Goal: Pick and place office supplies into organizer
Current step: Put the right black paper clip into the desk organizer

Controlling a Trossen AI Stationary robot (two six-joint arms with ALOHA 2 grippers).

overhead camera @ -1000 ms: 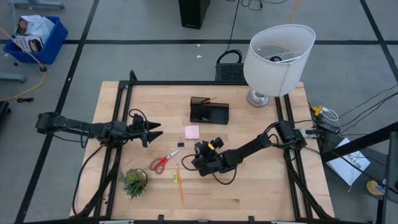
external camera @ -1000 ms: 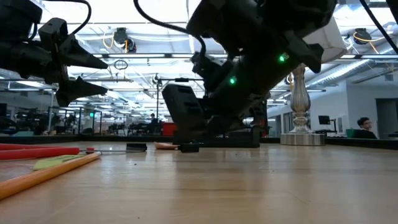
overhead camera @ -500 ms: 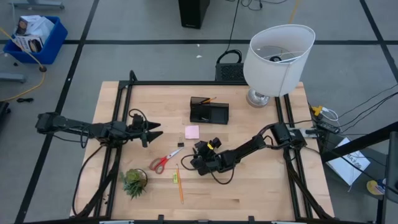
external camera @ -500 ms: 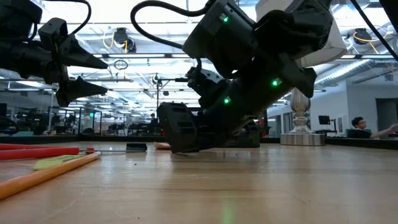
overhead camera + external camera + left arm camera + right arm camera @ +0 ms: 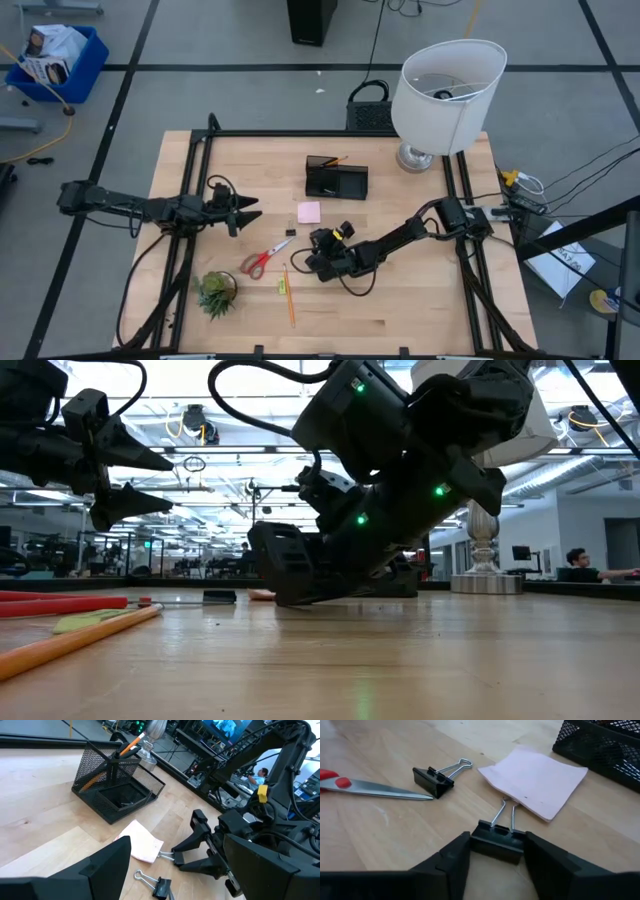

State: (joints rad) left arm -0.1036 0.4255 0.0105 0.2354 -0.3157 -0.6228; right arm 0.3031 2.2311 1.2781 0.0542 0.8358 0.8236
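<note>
A black binder clip [image 5: 497,842] lies on the table just near of the pink sticky-note pad [image 5: 535,777]. My right gripper [image 5: 497,851] is low on the table at mid-table [image 5: 316,252], shut on this clip. A second clip [image 5: 434,777] lies beside the red-handled scissors [image 5: 265,257]. The black mesh organizer [image 5: 336,177] stands farther back with an orange pencil [image 5: 131,744] in it. My left gripper [image 5: 250,209] hovers open and empty at the table's left. My right gripper pinches the clip's black body by its two short ends [image 5: 480,840] between its two fingers. The fingers [image 5: 452,862] come slanting down from the table's right. The clip lies flat on the table, its wire handles [image 5: 502,815] pointing toward the pink pad.
An orange pencil [image 5: 289,297] and a small yellow-green piece [image 5: 283,286] lie near the front. A green potted plant [image 5: 216,292] stands at the front left, a white-shaded lamp [image 5: 445,95] at the back right. Bare wood lies at the front right.
My right gripper has gone down onto the tabletop and a little toward the table's left edge, ending at the binder clip, and has kept nearly still for the last half second.
</note>
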